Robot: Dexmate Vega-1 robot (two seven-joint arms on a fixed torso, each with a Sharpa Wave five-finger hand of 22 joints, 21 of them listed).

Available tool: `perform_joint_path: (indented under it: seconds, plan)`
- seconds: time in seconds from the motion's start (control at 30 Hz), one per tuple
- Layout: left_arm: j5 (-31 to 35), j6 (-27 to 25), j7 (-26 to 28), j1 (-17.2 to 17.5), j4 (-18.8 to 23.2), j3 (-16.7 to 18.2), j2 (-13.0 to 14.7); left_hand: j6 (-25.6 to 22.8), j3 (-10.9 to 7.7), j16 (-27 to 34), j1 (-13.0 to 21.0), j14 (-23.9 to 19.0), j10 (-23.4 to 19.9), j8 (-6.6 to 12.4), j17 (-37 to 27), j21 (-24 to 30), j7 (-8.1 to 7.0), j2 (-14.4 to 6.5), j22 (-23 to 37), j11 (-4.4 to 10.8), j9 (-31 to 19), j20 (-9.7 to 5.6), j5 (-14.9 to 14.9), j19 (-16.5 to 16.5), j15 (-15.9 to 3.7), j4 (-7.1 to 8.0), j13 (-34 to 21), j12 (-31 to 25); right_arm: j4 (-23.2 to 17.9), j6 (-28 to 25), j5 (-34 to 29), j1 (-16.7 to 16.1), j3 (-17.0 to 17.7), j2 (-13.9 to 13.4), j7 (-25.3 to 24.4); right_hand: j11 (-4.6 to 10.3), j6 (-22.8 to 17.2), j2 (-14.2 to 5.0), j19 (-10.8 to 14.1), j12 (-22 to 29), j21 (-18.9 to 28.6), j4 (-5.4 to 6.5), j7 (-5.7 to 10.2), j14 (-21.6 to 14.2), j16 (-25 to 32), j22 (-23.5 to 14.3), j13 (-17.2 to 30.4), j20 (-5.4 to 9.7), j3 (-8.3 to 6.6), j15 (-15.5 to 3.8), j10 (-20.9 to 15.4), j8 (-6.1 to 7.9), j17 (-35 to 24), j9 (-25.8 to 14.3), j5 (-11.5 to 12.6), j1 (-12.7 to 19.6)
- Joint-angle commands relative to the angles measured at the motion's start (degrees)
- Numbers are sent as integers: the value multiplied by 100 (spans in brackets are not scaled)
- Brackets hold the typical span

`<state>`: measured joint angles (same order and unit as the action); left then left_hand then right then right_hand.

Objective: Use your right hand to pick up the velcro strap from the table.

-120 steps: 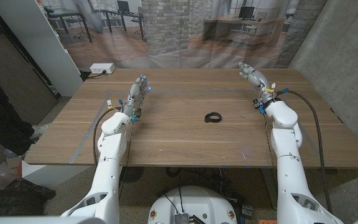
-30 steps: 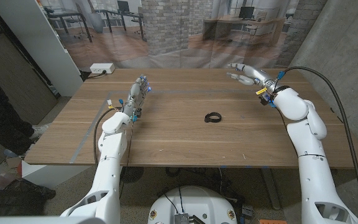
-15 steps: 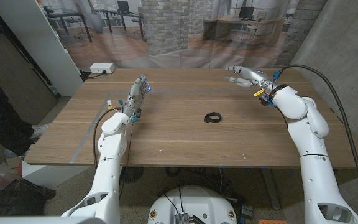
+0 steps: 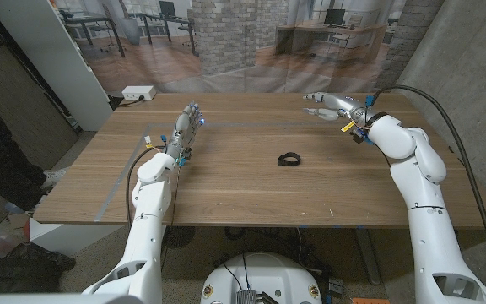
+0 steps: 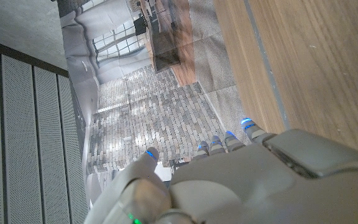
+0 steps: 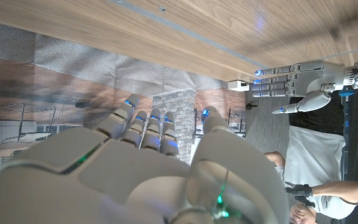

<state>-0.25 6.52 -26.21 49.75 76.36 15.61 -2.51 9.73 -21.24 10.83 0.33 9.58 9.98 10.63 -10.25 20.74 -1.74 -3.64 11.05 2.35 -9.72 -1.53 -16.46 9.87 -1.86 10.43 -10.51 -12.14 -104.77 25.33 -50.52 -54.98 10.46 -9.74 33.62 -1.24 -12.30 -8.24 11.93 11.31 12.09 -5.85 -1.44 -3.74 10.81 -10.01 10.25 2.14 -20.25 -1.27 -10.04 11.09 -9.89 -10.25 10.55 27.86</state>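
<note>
A small black velcro strap (image 4: 289, 159), curled into a ring, lies on the wooden table (image 4: 251, 190) a little right of its middle. My right hand (image 4: 329, 105) hangs in the air over the far right part of the table, fingers stretched out towards the left and apart, holding nothing; it is well behind and to the right of the strap. My left hand (image 4: 188, 123) hangs edge down in the air over the far left of the table, fingers straight and empty. In the right wrist view my right hand's fingers (image 6: 146, 127) reach out, and the left hand (image 6: 294, 78) shows across the table.
A white power box (image 4: 138, 92) sits on the table's far left corner. A printed office backdrop (image 4: 243, 42) hangs behind the table. A person (image 6: 316, 193) sits off to the side in the right wrist view. A concrete wall (image 4: 471, 76) stands at right.
My right arm has swung outward; the hand has turned and moved left over the far right area. The left arm and the strap have stayed put.
</note>
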Motion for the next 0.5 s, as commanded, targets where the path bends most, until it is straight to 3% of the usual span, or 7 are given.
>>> perform_joint_path:
  seconds: [0.03,0.5]
  plan:
    - [23,31,-15,-23,-36,-11,24,329,12,2,40,910,273,0,-26,-33,7,-554,16,-2,-28,6,-45,153,-43,0,-11,15,-20,-24,-171,56,-82,-85,145,22,-75,-15,88,26,31,-40,33,-79,39,-9,32,121,2,-9,-63,34,-12,-22,-6,61]
    - [42,48,4,-30,-60,-16,32,310,20,4,43,888,243,0,-24,-41,10,-550,16,-2,-28,7,-50,148,-46,-3,-11,10,-37,-48,-400,71,-176,-150,213,28,-93,-21,109,16,27,-83,42,-112,38,-9,33,125,-7,-18,-82,27,-14,-24,-5,97]
